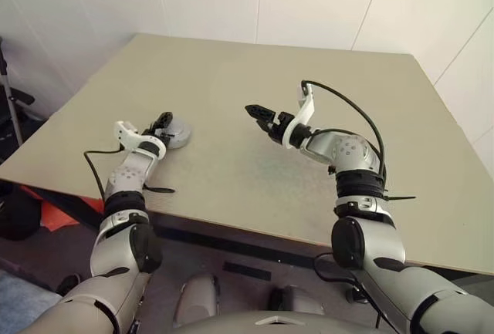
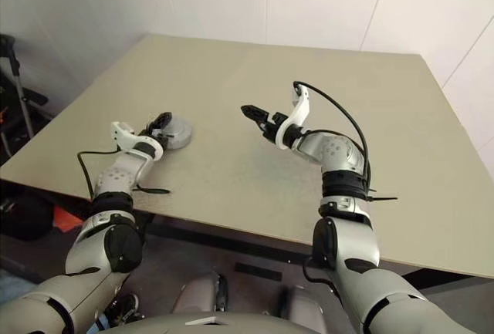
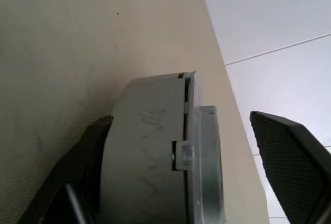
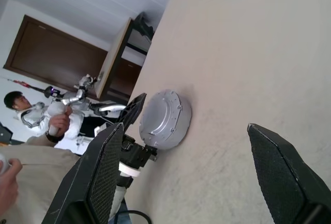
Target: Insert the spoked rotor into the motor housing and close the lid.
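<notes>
the motor housing [image 3: 155, 151], nearest the left wrist camera, is sitting between the left gripper [image 1: 164, 127]'s two black fingers, its grey lid already closed on it; one finger [image 3: 77, 167] is lying against its wall while the other finger [image 3: 289, 162] is standing well clear, so the jaws are gaping wide and are not clamping it.

the counter [image 1: 231, 79], a broad beige slab, is carrying the housing near its left edge, well away from the far corners.

the right arm is reaching out over the middle of the counter, and the right gripper [image 1: 258, 114] is hovering above the bare surface with its fingers [image 4: 103, 167] spread wide and nothing between them, well apart from the housing.

in the right wrist view the housing [image 4: 164, 118] is showing as a pale round lidded disc lying flat on the counter, the left gripper just beside it.

a person [image 4: 31, 120] is standing in the background past the counter's edge.

the spoked rotor cannot be made out under the closed lid.
</notes>
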`<state>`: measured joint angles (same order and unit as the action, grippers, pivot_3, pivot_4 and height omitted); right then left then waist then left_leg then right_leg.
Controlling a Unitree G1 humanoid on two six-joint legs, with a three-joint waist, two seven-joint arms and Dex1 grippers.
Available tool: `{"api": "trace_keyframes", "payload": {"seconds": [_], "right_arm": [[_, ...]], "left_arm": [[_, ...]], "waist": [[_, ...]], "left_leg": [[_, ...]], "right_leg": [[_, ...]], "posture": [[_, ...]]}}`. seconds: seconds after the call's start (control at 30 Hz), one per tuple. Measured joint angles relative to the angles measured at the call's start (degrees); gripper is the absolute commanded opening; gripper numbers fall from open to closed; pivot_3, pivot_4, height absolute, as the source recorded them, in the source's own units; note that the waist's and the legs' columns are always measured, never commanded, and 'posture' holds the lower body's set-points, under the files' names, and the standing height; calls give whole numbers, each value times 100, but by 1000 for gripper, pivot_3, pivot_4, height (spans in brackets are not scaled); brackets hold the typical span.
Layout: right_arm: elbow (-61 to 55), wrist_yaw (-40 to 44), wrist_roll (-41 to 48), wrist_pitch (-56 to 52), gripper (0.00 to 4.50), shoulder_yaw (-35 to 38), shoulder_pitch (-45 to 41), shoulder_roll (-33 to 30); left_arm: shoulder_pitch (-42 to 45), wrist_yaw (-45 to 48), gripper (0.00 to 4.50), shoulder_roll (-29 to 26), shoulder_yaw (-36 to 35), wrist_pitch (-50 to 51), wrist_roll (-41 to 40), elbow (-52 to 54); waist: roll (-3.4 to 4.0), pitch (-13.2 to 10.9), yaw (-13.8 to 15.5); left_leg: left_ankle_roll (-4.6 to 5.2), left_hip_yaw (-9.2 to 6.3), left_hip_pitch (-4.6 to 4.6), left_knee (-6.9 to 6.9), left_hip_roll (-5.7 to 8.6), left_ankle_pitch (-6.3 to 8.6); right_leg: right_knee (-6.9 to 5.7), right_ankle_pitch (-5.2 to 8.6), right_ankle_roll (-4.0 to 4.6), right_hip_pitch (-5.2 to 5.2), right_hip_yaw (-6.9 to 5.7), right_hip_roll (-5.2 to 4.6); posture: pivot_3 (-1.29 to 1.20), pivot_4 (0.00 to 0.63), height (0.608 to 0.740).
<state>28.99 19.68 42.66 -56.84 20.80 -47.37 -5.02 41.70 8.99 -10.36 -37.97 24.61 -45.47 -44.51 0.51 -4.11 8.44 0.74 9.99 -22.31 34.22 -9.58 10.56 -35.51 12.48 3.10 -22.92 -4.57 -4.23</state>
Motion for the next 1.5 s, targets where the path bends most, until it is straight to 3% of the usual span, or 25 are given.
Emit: {"api": "trace_keyframes", "payload": {"seconds": [0.33, 0.47, 0.57, 0.67, 0.73, 0.87, 0.97, 1.13, 1.5], "right_arm": [[483, 171, -228, 22, 4339, -149, -97, -210], [414, 543, -515, 374, 4339, -534, -77, -259], [-9, 1124, -1131, 1464, 4339, -1157, 212, -395], [-173, 1742, -1502, 2351, 4339, -1506, 461, -678], [-178, 2293, -1761, 2708, 4339, -1720, 539, -1188], [72, 3003, -2314, 3450, 4339, -1935, 554, -2140], [856, 2876, -3165, 4282, 4339, -2227, 550, -2633], [1823, 2642, -3654, 5052, 4339, -2323, 516, -2666], [1878, 2675, -3829, 5565, 4339, -2321, 469, -2368]], "left_arm": [[196, -581, 4466, -945, 33, -1505, 954, -655], [214, -469, 4466, -1034, 415, -1798, 1396, -611], [39, 247, 4466, -827, 1183, -1865, 1752, 115], [-470, 1700, 4466, -740, 2188, -1248, 1545, 1762], [-693, 2389, 4466, -803, 2928, -846, 1554, 2679], [-934, 3032, 4466, -1251, 4016, -549, 2216, 3254], [-1230, 3266, 4466, -1272, 4556, -590, 2688, 3270], [-1284, 3315, 4466, -1185, 4708, -740, 2986, 3153], [-1284, 3159, 4466, -1071, 4475, -854, 3113, 3112]], "waist": [[-1, 0, -97], [-1, 1, -50], [-13, -1, 45], [-19, -2, 62], [-19, -3, 56], [-18, -2, -39], [-18, -3, -125], [-14, -3, -188], [-14, -3, -217]], "left_leg": [[0, -1, 7, -1, 1, 0], [0, -2, 6, 0, 1, 0], [0, -1, 3, 3, 2, 0], [8, 5, -3, 7, 9, 5], [14, 7, -2, 10, 11, 8], [11, 9, 47, 9, 0, 6], [7, 9, 72, 5, -5, 3], [17, 10, 70, 6, -5, 8], [51, 10, 53, 34, -9, 27]], "right_leg": [[2, 0, -1, 8, 0, 0], [1, 0, -1, 12, 0, -1], [2, 0, -1, 14, -1, -5], [0, 12, 24, 10, -1, -15], [-3, 13, 26, 12, 0, -17], [-17, 24, 40, 36, 6, -5], [-15, 47, 17, 58, 4, 0], [-20, 25, 56, 53, 4, 0], [-20, 26, 61, 55, -2, 0]], "posture": [[0, 0, 740], [0, 0, 740], [0, 0, 740], [0, 0, 740], [0, 0, 740], [0, 0, 740], [0, 0, 740], [0, 0, 740], [0, 0, 740]]}}
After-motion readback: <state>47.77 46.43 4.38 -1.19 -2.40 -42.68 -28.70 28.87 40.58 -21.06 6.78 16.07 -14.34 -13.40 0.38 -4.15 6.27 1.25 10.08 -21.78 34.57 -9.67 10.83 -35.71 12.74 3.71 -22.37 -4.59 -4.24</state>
